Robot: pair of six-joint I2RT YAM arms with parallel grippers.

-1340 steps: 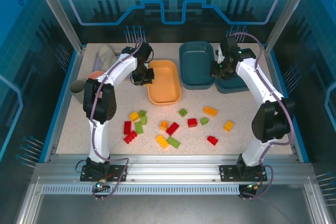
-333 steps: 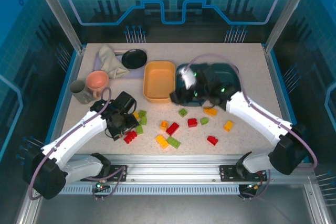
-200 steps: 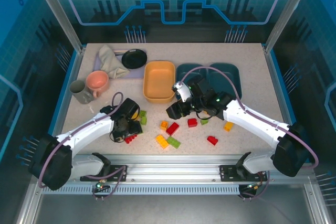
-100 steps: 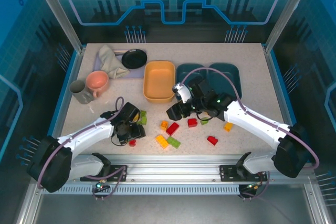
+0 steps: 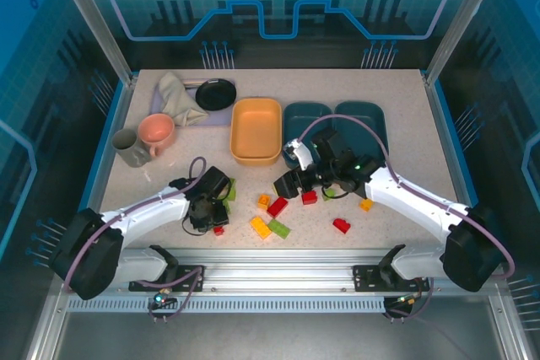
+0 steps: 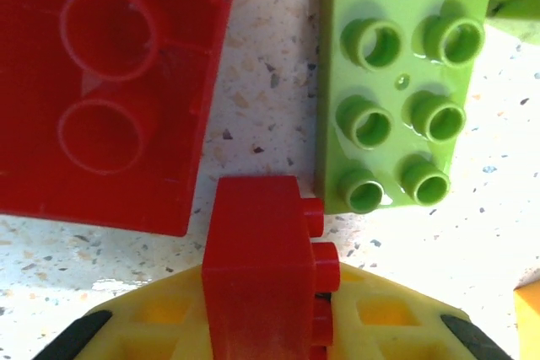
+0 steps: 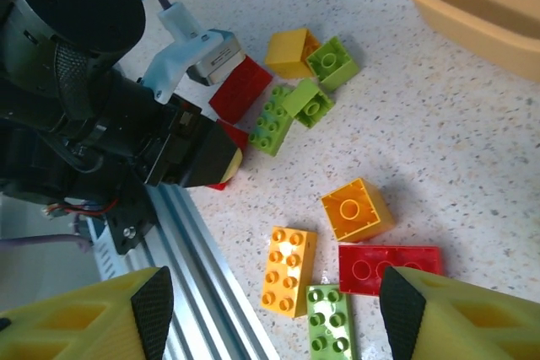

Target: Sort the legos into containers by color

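Left wrist: left gripper (image 6: 268, 336) pinches a small red lego (image 6: 257, 246); right gripper (image 7: 270, 316) hangs open.

Top camera looks down; close, downward wrist cameras share a green lego (image 6: 396, 82).

1. Top view: bright, even overhead light on the table (image 5: 409, 90); the surrounds are dim blue.
2. Shadows under the arms and bricks are short and soft.
3. Left wrist: the small red brick (image 6: 257, 267) is slightly soft; the lime green brick (image 6: 396, 82) shows glossy highlights.
4. Right wrist: the table is sharp; the yellow fingers (image 7: 76, 318) at the near corners are blurred.
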